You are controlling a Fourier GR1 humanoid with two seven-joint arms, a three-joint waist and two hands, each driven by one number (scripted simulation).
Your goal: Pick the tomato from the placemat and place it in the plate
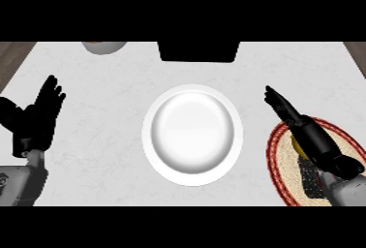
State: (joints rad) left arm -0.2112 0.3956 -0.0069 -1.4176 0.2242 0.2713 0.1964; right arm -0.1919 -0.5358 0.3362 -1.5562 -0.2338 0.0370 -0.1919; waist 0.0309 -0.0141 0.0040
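On the white table (pixel 93 145), the plate (pixel 148 135) sits mid-view, with the round red-rimmed placemat (pixel 284 162) just to its right, largely under the right forearm (pixel 322 145). The right hand (pixel 286 110) hangs released, fingers straight, over the placemat's far-left rim; the left hand (pixel 36 121) rests open at the left edge. Can't tell the tomato's position or axis: only a yellowish sliver (pixel 296 145) shows on the placemat against the forearm.
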